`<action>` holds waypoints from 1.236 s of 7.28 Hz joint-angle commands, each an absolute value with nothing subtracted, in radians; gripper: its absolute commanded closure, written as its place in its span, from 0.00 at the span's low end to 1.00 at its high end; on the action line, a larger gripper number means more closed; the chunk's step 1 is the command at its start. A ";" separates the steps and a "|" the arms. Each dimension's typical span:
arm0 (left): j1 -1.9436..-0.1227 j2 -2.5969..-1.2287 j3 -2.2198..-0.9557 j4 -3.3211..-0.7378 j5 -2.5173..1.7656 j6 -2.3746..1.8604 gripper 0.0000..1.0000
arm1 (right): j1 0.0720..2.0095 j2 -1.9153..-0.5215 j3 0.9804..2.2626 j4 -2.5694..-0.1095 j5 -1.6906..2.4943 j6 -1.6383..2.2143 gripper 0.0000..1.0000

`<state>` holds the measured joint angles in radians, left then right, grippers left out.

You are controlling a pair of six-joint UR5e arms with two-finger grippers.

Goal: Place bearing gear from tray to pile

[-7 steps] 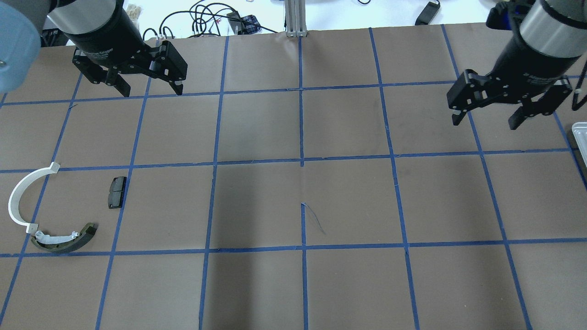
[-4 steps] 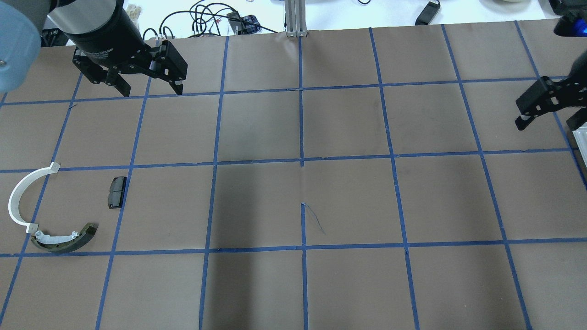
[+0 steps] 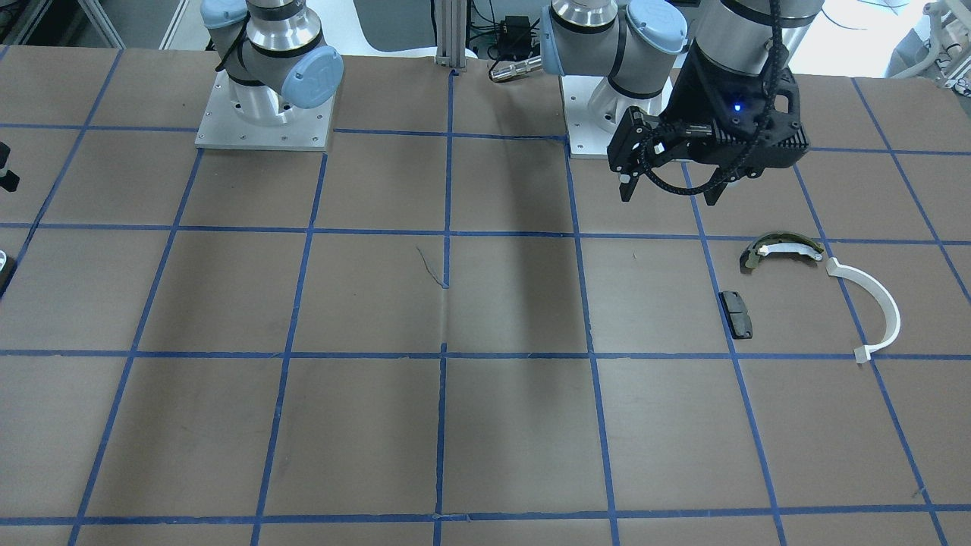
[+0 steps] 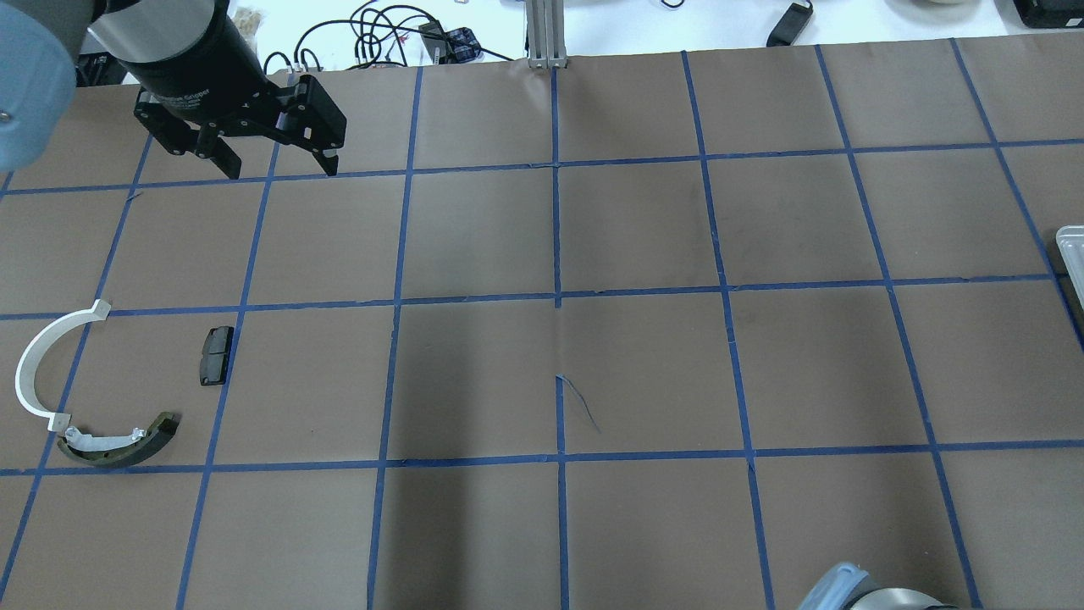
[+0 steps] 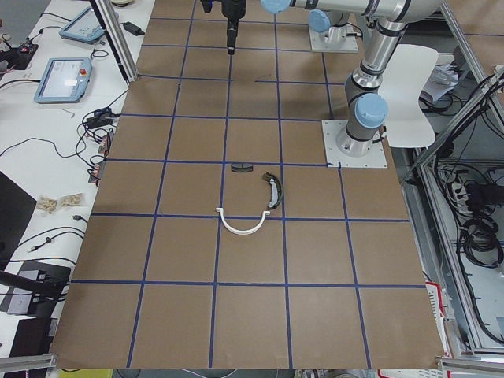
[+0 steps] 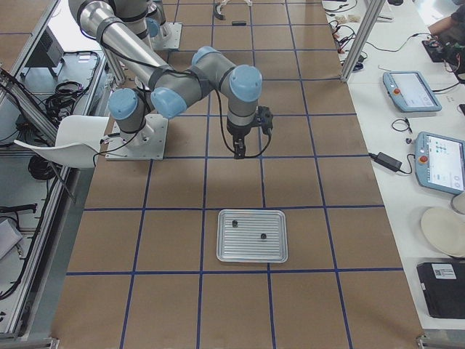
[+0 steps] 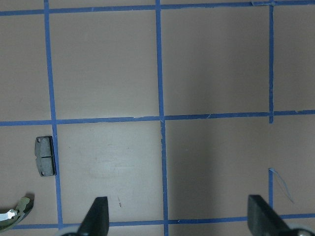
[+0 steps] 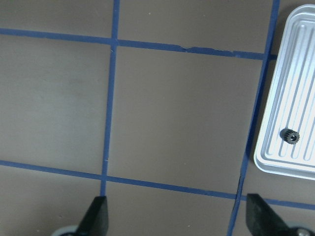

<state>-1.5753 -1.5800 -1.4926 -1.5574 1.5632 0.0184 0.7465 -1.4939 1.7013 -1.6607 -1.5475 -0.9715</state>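
Observation:
A small dark toothed gear (image 8: pixel 290 136) lies on the ribbed metal tray (image 8: pixel 295 64), at the right of the right wrist view. My right gripper (image 8: pixel 175 196) is open and empty, over bare table left of the tray. In the exterior right view it (image 6: pixel 240 149) hangs short of the tray (image 6: pixel 253 251). The pile lies at the table's left: an olive-green shoe (image 4: pixel 118 445), a white arc (image 4: pixel 38 360) and a black pad (image 4: pixel 215 355). My left gripper (image 4: pixel 278 168) is open and empty, hanging apart from the pile.
A second small dark part (image 6: pixel 234 223) lies on the tray. The tray's corner (image 4: pixel 1071 254) shows at the overhead view's right edge. Cables (image 4: pixel 381 38) lie beyond the table's far edge. A metal post (image 4: pixel 546 34) stands at the far middle.
My right gripper has moved right, out of the overhead view, towards the tray. My left gripper and the pile have not moved.

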 commanded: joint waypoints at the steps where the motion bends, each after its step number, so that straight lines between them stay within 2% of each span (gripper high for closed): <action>1: -1.575 -1.580 -1.493 -1.557 1.563 0.018 0.00 | 0.661 -1.378 1.703 -1.815 -1.562 -1.176 0.00; 4: -1.575 -1.580 -1.493 -1.557 1.563 0.018 0.00 | 0.654 -1.237 1.703 -2.079 -1.626 -1.353 0.00; 9: -1.578 -1.578 -1.500 -1.559 1.563 0.017 0.00 | 0.652 -1.074 1.719 -2.215 -1.692 -1.355 0.00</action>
